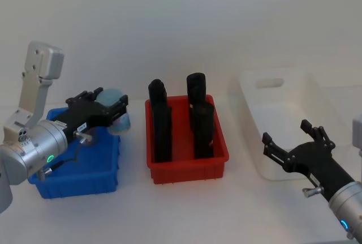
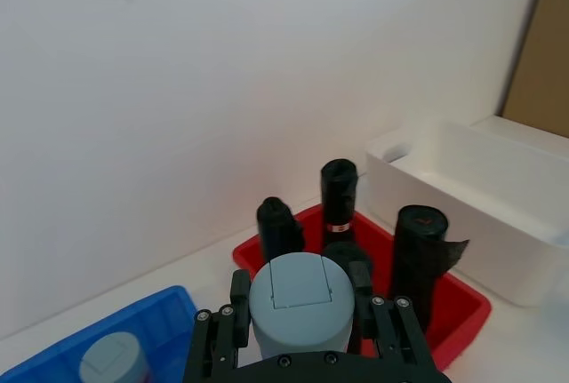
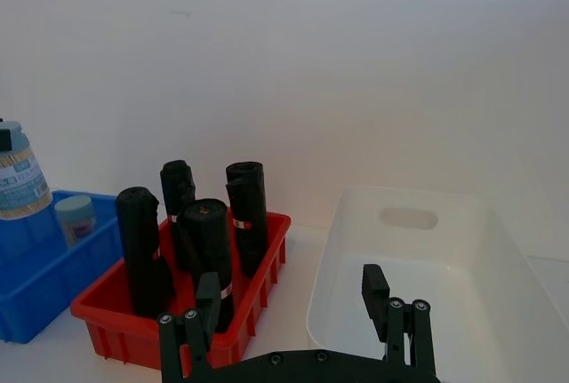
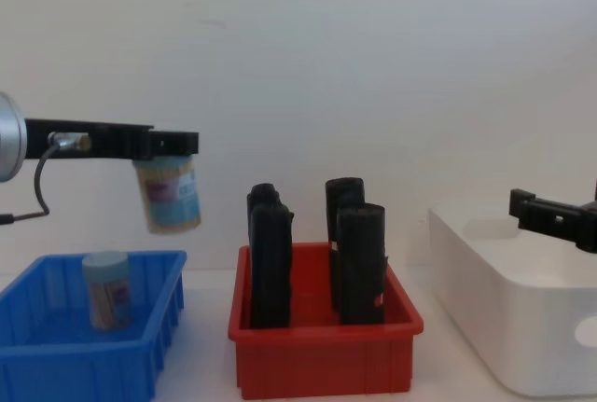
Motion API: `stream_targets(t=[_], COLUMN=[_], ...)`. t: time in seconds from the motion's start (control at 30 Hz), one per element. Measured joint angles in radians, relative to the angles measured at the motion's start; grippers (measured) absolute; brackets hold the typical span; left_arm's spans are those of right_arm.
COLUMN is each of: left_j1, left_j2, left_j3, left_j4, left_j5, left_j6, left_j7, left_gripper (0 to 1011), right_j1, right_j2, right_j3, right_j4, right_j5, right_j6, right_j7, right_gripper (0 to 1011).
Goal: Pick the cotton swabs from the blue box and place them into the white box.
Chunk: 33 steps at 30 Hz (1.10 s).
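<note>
Jar of cotton swabs [image 4: 168, 197], clear with light blue lid, hangs clenched in left tool [image 4: 166, 144] above blue plastic bin [image 4: 93, 365]; right tool [image 1: 286, 132], released, hovers by white plastic tub [image 1: 249, 94].

Upright black rolls [image 4: 361, 262] stand between blue box [image 4: 75, 369] and white box [image 4: 522, 327].

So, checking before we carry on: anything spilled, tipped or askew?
Nothing spilled. The left hand holds one cotton swab jar by its lid above the blue box, hanging slightly tilted; the other jar stands upright inside.
</note>
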Motion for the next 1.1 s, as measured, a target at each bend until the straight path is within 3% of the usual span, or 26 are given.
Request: stream_targets(t=[0.57,1.1], left_j1=[-0.044,-0.065], left_j2=[-0.017,-0.034], left_j3=[0.035,0.056], left_j4=[-0.056,-0.065], left_j5=[-0.021,-0.026], left_j6=[0.095,0.122], left_j7=[-0.191,-0.260], left_gripper=[670,670], right_j1=[0.000,0.000], right_j2=[0.000,0.000], right_j3=[0.000,0.000], right_j4=[0.000,0.000], right_j5=[0.000,-0.001], right_j6=[0.000,0.000], right_j7=[0.000,0.008], right_gripper=[1001,1001])
